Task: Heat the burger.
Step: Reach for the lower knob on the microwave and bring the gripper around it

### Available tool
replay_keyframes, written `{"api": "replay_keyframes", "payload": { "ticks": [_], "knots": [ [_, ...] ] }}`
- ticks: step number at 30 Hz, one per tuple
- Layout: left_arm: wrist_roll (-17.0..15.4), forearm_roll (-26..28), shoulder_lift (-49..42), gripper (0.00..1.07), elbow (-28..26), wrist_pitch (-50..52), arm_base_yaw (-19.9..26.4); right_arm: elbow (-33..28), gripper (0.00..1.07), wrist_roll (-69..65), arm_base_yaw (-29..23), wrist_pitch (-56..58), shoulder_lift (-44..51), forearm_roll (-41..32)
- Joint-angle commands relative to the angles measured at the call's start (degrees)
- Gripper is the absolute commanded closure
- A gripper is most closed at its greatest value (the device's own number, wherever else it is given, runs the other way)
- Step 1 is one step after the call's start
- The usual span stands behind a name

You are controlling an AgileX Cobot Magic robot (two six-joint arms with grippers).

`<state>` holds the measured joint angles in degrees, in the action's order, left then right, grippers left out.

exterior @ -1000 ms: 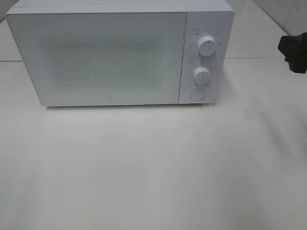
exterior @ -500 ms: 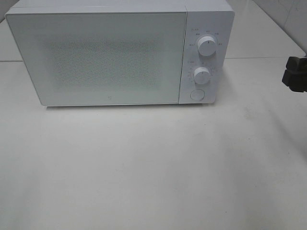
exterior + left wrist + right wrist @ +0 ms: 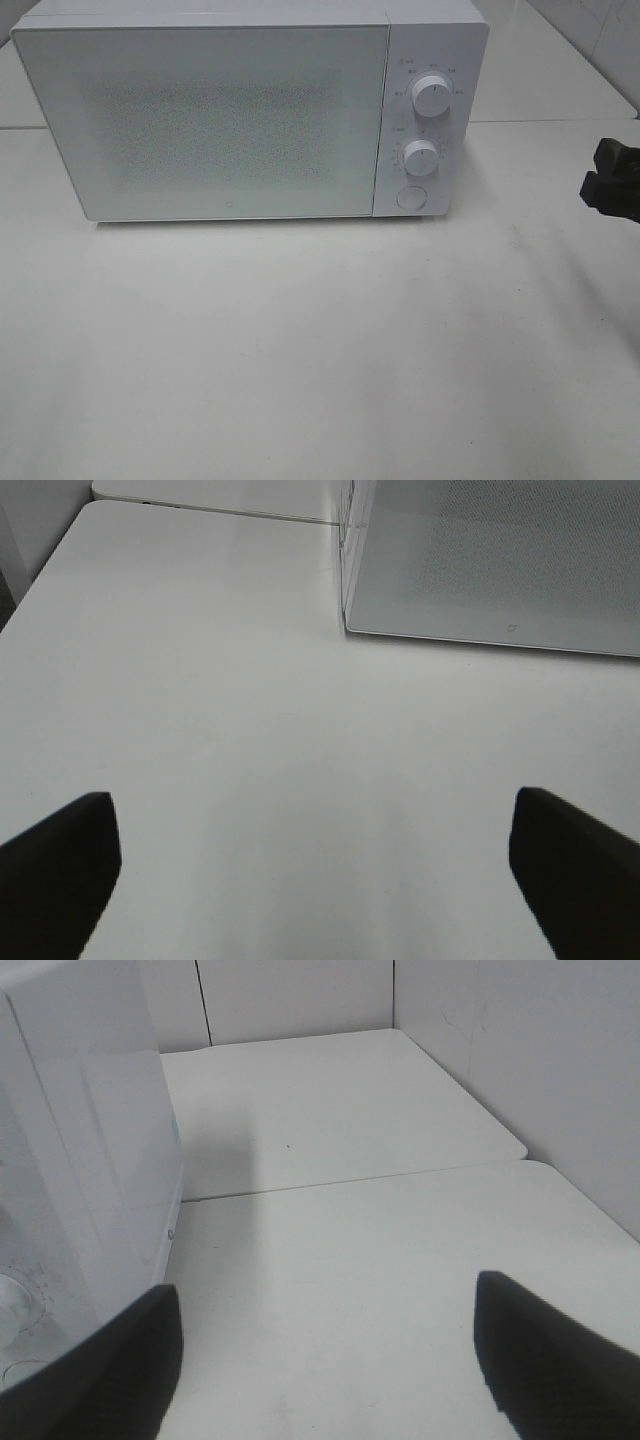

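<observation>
Cannot see the burger; likely shut inside white box-shaped microwave at white worktop's back edge. Holding nothing: left jaws spread wide, right jaws open near right edge. Probably dial next: pinch lower round white knob squarely, turn gently.

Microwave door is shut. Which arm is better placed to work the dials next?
Right, likely. The right gripper sits open beside the microwave's control side, near the upper dial and lower dial; the left gripper faces the door's far corner.
</observation>
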<state>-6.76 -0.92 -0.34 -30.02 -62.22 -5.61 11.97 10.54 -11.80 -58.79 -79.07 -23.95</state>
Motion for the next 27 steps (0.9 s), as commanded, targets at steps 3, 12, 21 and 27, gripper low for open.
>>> {"api": "replay_keyframes", "payload": {
  "ticks": [3, 12, 21, 27],
  "knots": [
    [-0.2, 0.2, -1.4, 0.09, 0.2, 0.8, 0.1, -0.2, 0.31, 4.0, -5.9, -3.7, 0.2, -6.9],
    [-0.2, 0.2, -1.4, 0.09, 0.2, 0.8, 0.1, -0.1, 0.31, 10.1, -16.9, -8.1, 0.2, -17.9],
    [-0.2, 0.2, -1.4, 0.09, 0.2, 0.8, 0.1, -0.1, 0.31, 10.8, -24.7, -13.3, -2.9, -23.4],
    [-0.2, 0.2, -1.4, 0.09, 0.2, 0.8, 0.1, 2.4, 0.31, 10.8, -29.0, -15.6, -9.1, -26.6]
  ]
}}
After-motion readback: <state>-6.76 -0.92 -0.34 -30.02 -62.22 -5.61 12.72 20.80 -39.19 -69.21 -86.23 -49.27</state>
